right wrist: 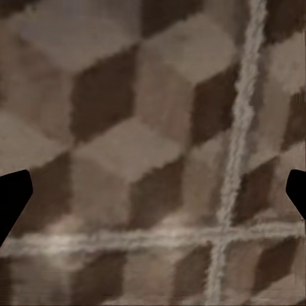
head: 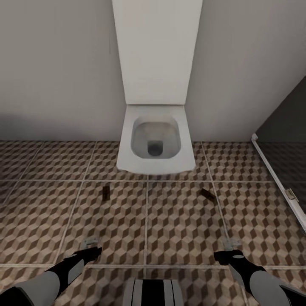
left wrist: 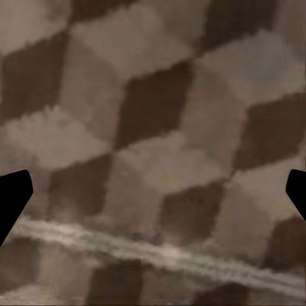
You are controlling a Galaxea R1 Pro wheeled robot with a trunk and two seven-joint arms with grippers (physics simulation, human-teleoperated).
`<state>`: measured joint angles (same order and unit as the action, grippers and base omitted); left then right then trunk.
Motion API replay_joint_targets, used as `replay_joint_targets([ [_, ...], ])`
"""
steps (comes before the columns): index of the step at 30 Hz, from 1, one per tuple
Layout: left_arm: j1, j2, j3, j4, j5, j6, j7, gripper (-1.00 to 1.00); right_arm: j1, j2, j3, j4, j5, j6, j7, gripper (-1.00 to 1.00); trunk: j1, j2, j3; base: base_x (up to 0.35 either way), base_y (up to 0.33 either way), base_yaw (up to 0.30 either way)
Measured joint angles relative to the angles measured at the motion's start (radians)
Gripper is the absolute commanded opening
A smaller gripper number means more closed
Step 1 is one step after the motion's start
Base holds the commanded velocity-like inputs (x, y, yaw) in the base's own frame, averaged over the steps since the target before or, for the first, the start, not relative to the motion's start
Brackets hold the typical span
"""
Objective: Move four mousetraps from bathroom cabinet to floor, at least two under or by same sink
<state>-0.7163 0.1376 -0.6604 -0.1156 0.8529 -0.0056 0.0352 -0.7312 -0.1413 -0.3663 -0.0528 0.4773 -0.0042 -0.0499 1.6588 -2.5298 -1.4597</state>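
Note:
The bathroom floor point(head: 178, 221) with its brown, beige and white cube tiles spreads in front of me. My left gripper point(head: 90, 247) hangs low over it at the lower left, open and empty. My right gripper point(head: 229, 250) mirrors it at the lower right, also open and empty. In both wrist views, the left gripper point(left wrist: 153, 197) and the right gripper point(right wrist: 153, 197) have bare tile and pale grout between their black fingertips. Two small dark flat pieces point(head: 106, 192) point(head: 207, 194) lie on the tiles ahead; I cannot tell whether they are mousetraps. The cabinet and the bathroom sink are out of view.
A white wall-hung toilet point(head: 155, 163) juts out from the wall straight ahead, under a tall white panel point(head: 156, 51). A dark glass partition with a white frame point(head: 276, 178) runs along the right. My own trunk point(head: 153, 293) shows at the bottom centre.

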Motion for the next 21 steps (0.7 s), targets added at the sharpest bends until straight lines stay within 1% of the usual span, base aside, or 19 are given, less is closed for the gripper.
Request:
replay_joint_targets([
  [21, 0.000, -0.001, 0.000, 0.002, 0.000, 0.000, -0.001, 1.00, 0.000, 0.000, 0.000, 0.001, 0.000, 0.000, 0.000, 1.00, 0.000, 0.000, 0.000, -0.335, 0.000, 0.000],
])
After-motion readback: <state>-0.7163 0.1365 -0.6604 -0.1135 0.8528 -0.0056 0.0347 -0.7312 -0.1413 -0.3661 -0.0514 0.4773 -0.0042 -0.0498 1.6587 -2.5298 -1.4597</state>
